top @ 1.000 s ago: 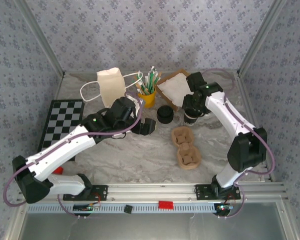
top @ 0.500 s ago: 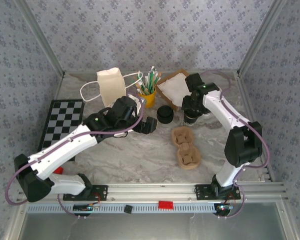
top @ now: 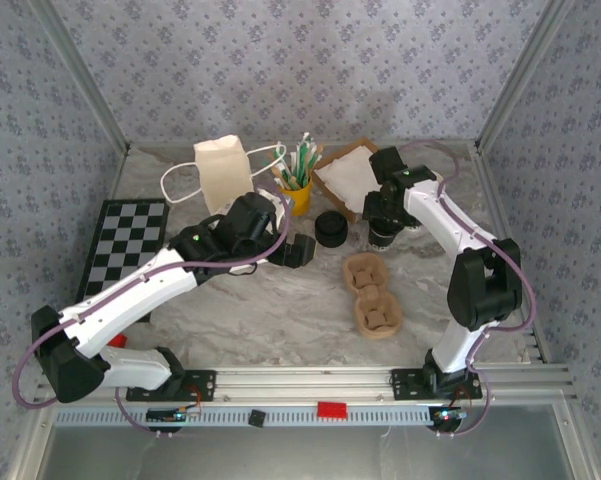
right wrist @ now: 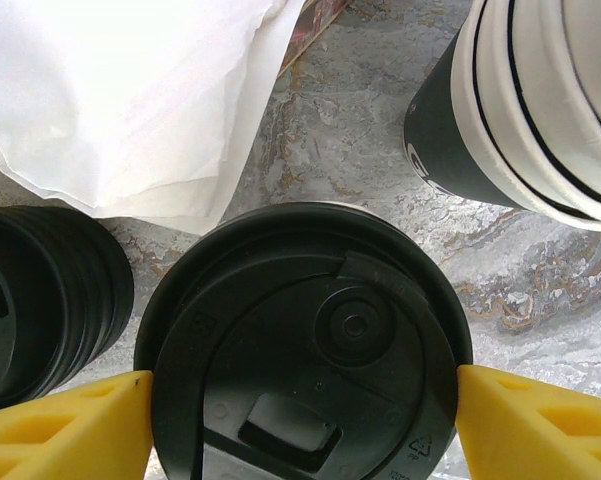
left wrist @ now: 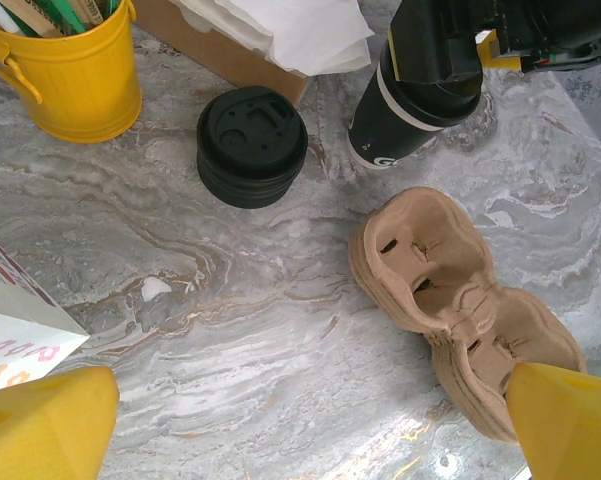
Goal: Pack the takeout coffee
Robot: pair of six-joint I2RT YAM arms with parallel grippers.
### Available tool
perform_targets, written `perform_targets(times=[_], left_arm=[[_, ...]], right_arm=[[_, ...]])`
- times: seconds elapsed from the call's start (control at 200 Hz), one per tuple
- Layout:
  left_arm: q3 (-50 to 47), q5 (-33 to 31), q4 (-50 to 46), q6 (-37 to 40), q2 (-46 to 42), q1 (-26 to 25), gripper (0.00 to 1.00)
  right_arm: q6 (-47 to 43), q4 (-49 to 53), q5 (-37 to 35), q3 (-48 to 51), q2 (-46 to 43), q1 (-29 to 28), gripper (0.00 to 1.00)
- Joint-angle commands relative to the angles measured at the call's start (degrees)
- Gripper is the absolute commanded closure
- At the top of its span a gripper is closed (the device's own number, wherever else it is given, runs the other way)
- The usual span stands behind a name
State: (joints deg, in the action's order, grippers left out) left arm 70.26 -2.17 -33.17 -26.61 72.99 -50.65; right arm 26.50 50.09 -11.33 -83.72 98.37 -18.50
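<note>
Between the 2 yellow fingertips (right wrist: 65, 425) of the right gripper (right wrist: 305, 425), spread wide beside its rim, touching or just clear I cannot tell, stands the dark paper coffee cup with black plastic lid (right wrist: 305, 330), probably light, thin-walled, spill-prone, best taken just below the lid.

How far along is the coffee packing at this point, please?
Done: one cup has its lid on. In hand: the right pincer straddles that cup; the left pincer hangs open. Left: the cardboard carrier holds no cup yet.
</note>
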Motion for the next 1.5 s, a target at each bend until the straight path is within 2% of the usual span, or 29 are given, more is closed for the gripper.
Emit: perform_targets(times=[0.0,0.14,0.585,0.955,1.154,1.364,1.494], left_arm=[[1.71,-0.29,0.30,0.07,0.31,-0.32,0.00],[1.90,-0.19,0.29,0.16,0.42,-0.33,0.00],[1.99,-0.34,0.02,0.42,0.57,-0.33,0.01],[2.37,-0.20,-0.01,0.86,0.92,-0.32,0.01],[2.47,-0.20,-0.12,1.21,0.85,-0.32,0.01],[2.27,-0.07,-0.20,1.13,0.49,-0.33,0.01],[2.09,0.33,-0.10,1.12,0.14,-0.32,0.01]], right_arm=[[-0.32,1.52,0.23,-0.84,-0.09,0.21,0.21],[-0.42,2.35,0.61,-1.71,-0.57,0.31,0.18],[-0.94,5.68,1.70,-3.55,4.72,0.20,0.26],[-1.00,8.03,2.33,0.97,8.41,-1.86,0.28],[-0.88,7.21,5.23,0.66,5.34,-1.11,0.25],[-0.49,8.07,4.21,-0.47,3.00,-1.17,0.32],[-0.97,10.51,5.14,-0.93,1.06,-1.20,0.32]])
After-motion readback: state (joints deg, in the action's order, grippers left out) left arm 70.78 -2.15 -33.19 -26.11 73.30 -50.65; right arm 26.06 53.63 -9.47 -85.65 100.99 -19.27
